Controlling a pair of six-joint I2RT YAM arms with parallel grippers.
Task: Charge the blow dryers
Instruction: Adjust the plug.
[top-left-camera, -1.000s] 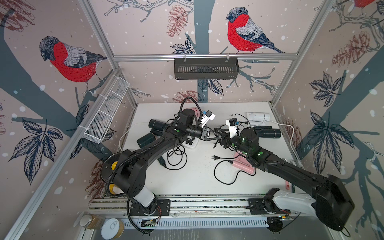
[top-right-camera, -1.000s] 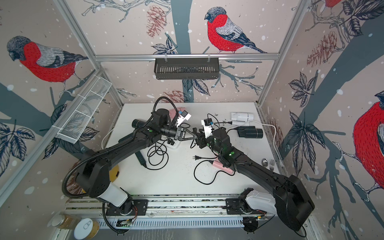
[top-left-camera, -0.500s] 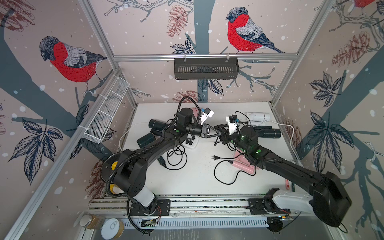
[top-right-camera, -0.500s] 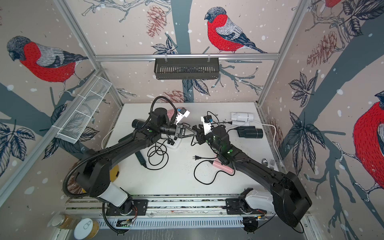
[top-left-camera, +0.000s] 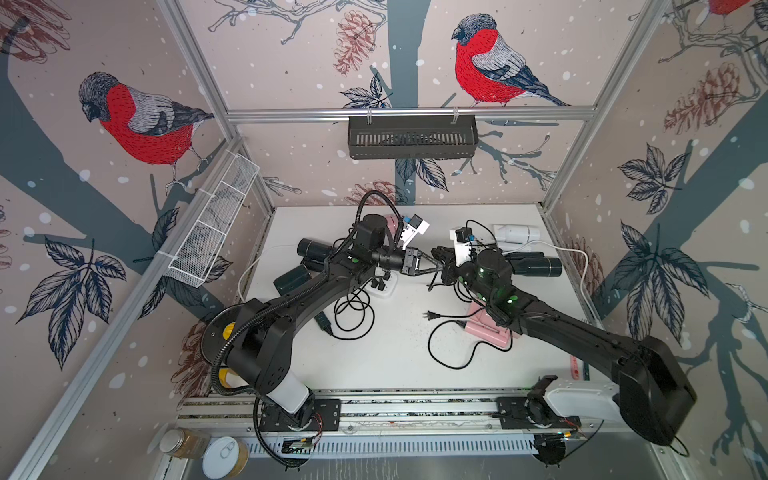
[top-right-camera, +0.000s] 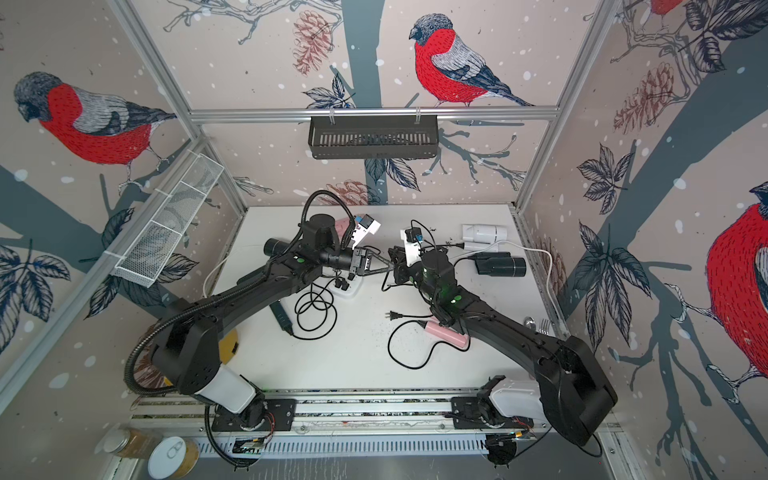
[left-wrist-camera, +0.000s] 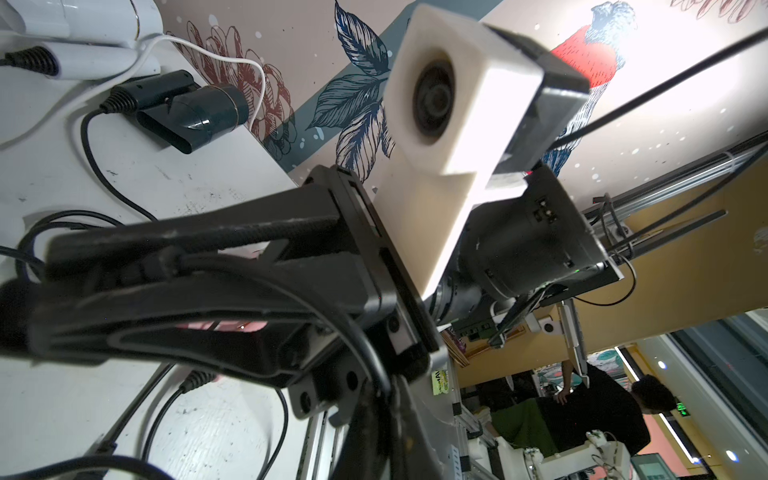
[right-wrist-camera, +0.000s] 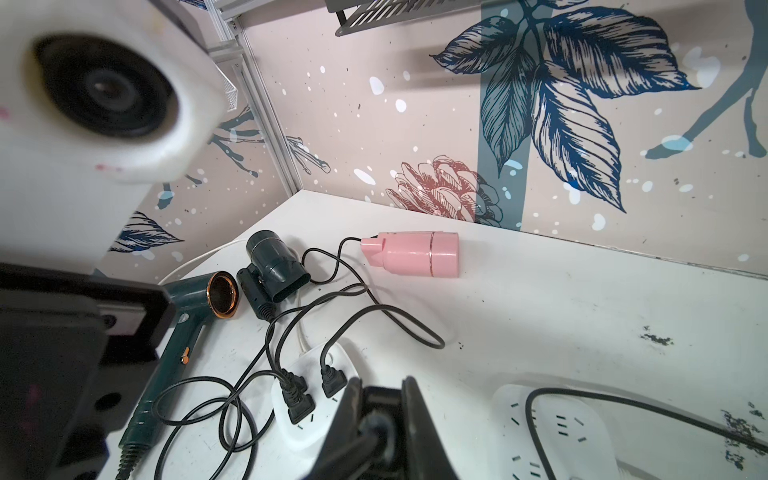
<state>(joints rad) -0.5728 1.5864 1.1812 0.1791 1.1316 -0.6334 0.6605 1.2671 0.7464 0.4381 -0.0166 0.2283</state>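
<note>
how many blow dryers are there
6: black dryer and green dryer at left; pink dryer behind left arm; white dryer, dark dryer at right; second pink dryer under right arm.

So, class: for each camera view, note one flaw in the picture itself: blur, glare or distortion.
Left wrist view: wall blown out by glare. Right wrist view: near camera housing blurred, pink blow dryer sharp. Both top views: wide-angle lens splays the frame posts.

Pink dryer (right-wrist-camera: 415, 254): smooth satin plastic with a thin shiny metal band. Dark green dryer (right-wrist-camera: 274, 266) is glossy plastic, and the long-handled dryer (right-wrist-camera: 183, 320) has a polished copper-coloured ring. Cord (left-wrist-camera: 88, 153) looks matt, rubbery. White tabletop (right-wrist-camera: 582, 316) is matt, scuffed and flecked black. Power strip (right-wrist-camera: 291, 436) is smooth plastic. Frame bar (top-left-camera: 407, 113) is brushed metal.
</note>
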